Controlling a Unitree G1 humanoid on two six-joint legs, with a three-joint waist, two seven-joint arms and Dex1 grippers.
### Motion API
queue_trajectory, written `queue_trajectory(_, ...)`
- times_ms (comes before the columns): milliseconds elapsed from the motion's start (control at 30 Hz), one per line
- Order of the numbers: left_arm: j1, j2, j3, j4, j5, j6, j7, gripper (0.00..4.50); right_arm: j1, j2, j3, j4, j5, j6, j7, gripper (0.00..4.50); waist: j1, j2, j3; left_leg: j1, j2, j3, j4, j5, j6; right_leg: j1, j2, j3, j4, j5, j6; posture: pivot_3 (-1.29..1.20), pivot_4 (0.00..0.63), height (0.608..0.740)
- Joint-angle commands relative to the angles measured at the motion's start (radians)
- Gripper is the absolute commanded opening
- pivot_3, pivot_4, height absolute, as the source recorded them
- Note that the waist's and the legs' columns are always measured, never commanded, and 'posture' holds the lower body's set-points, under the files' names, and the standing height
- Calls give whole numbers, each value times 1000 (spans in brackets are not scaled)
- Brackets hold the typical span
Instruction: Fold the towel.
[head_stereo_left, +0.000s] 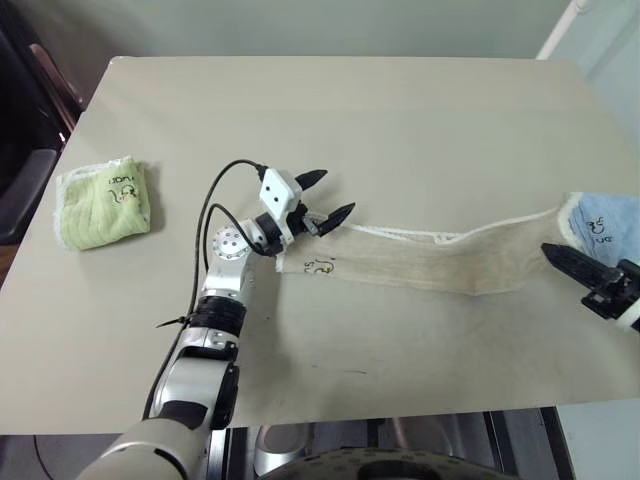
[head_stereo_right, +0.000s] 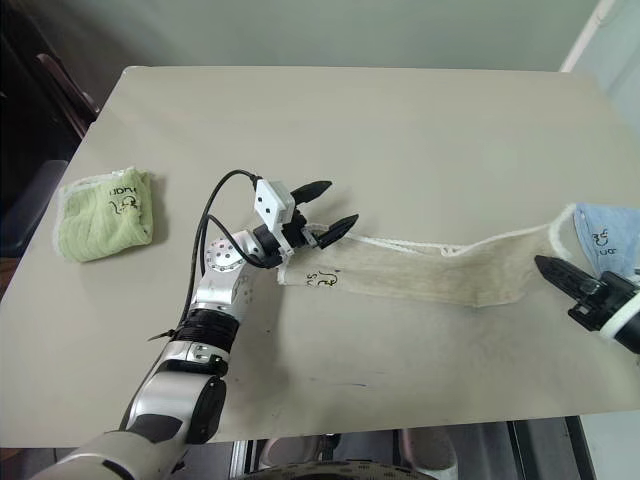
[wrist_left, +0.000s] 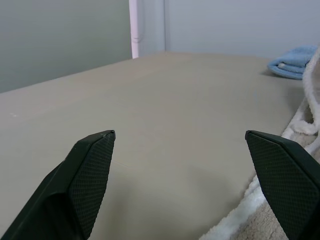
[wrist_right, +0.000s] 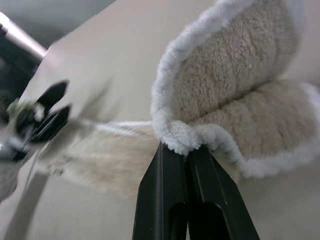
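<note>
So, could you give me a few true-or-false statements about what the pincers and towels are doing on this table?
1. The right pincer is shut on the towel. True.
2. The left pincer is clamped shut. False: its fingers stand wide apart, holding nothing.
3. A green folded towel lies at the table's left. True.
4. The beige towel is folded into a neat square. False: it lies stretched in a long strip.
5. A blue towel lies at the right edge. True.

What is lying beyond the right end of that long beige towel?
The towel is stretched across the table, and its right end is held up by the right pincer; beyond it lies a folded light-blue towel.
</note>
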Motion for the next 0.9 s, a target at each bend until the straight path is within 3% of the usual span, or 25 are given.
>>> queue_trajectory(33, -23, -7, -2, -14, 9, -18, 7, 4500, -62, -6, 93, -33, -1, 2, 6, 18, 0, 0, 0, 0, 0, 0, 0, 1, 0, 0, 0, 0, 0, 1, 1, 0, 150, 740)
queue_trajectory(267, -13, -10, -2, -30, 19, -20, 6, 4500, -176, 19, 347, -94, -81, 29, 5, 18, 0, 0, 0, 1, 0, -1, 0, 3, 0, 1, 0, 0, 0, 5, 8, 0, 150, 740)
queue_trajectory(533, -4, -7, -3, -39, 25, -21, 11, 4500, -252, 79, 481, -53, -169, 37, -29, 18, -3, 0, 0, 1, 0, 0, 0, 4, -1, 1, 0, 0, 0, 6, 8, 0, 150, 740)
queue_trajectory(900, 0, -9, -7, -41, 35, -25, 6, 4500, -300, 90, 553, -51, -318, 57, 15, 18, -3, 0, 0, 1, 0, -1, 0, 5, -1, 1, -1, 0, 0, 8, 7, 0, 150, 740)
